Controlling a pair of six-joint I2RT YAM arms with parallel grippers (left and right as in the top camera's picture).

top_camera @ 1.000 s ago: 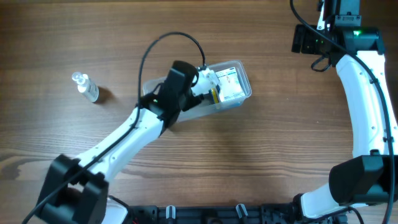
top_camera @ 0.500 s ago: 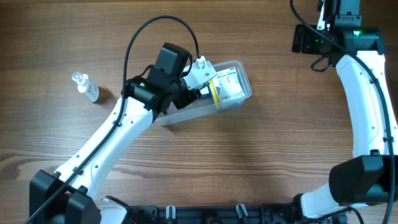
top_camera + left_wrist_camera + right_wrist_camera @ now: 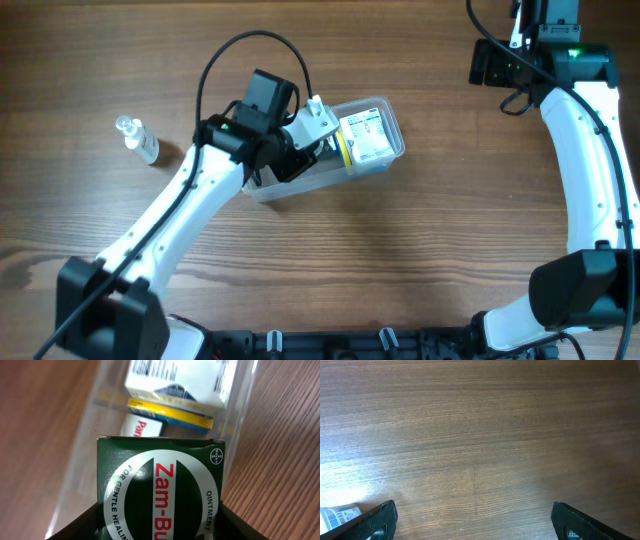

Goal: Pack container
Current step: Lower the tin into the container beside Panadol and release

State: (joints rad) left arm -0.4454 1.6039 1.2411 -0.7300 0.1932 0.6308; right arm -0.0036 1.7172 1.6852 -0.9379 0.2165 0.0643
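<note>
Container (image 3: 388, 108) is approx half packed. Green box (image 3: 160, 485) is pinched over it by left gripper (image 3: 159, 531). Right gripper (image 3: 475, 521) is spread wide, empty, and bottle (image 3: 141, 141) left of container is prob next.

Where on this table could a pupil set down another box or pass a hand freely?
Free: the table between the container and the right arm, and the stretch left of the small bottle. Crowded: over the container, where the left gripper holds a green box above other boxes.
</note>
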